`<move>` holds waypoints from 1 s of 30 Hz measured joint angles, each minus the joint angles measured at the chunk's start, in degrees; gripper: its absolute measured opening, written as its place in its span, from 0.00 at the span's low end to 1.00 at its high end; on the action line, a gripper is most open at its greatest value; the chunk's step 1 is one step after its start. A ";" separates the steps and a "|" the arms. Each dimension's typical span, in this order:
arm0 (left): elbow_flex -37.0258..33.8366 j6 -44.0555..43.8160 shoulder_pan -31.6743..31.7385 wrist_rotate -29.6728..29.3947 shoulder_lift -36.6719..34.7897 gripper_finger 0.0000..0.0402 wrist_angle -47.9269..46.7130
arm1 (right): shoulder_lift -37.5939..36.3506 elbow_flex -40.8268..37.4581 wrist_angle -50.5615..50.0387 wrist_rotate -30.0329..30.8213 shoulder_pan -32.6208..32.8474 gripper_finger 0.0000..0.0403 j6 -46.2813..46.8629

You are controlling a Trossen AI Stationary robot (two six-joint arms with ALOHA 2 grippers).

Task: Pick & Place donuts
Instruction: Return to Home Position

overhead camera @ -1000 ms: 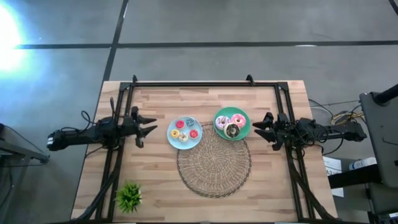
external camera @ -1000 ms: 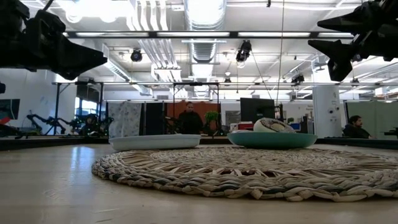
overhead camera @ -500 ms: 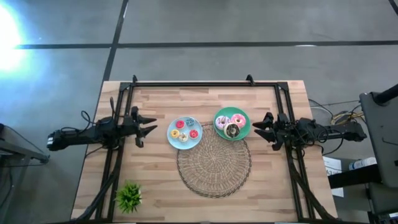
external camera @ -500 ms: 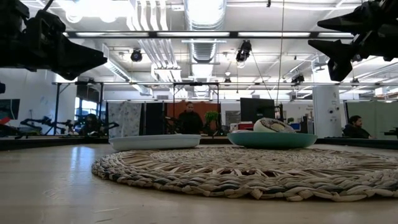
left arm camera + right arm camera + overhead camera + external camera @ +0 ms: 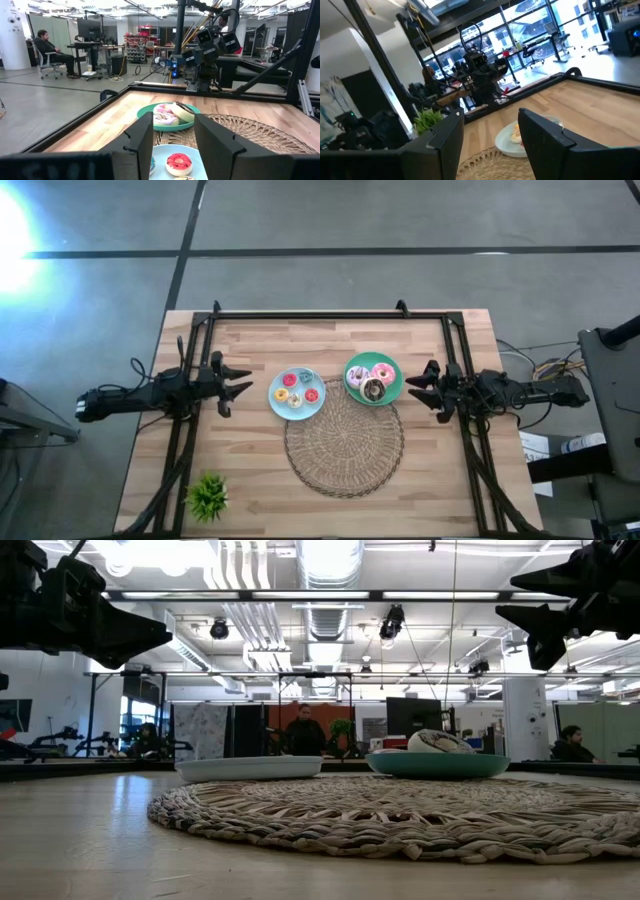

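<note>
Several small donuts (image 5: 296,389) lie on a pale blue plate (image 5: 277,403) left of centre; the plate also shows in the left wrist view (image 5: 197,161). More donuts (image 5: 371,379) are piled on a green plate (image 5: 396,390) to its right, also in the left wrist view (image 5: 170,114). My left gripper (image 5: 238,383) is open and empty, left of the blue plate, above the table. My right gripper (image 5: 414,386) is open and empty, right of the green plate.
A round woven mat (image 5: 344,440) lies in the table's middle, under the near edges of both plates. A small green spiky plant (image 5: 207,497) stands at the near left corner. A black frame (image 5: 330,314) runs along the table's far and side edges. People sit beyond the table.
</note>
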 joint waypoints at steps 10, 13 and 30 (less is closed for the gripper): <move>0.00 0.01 0.00 0.00 0.02 0.29 -0.02 | -0.20 0.02 -0.97 -3.84 0.02 0.44 -6.84; 0.00 0.02 0.00 0.02 0.02 0.29 -0.02 | -1.65 0.02 -0.80 -12.57 -0.12 0.44 -14.73; 0.00 0.00 -0.02 0.15 0.06 0.29 -0.07 | -5.33 -0.02 -11.66 -21.65 -1.78 0.44 -23.61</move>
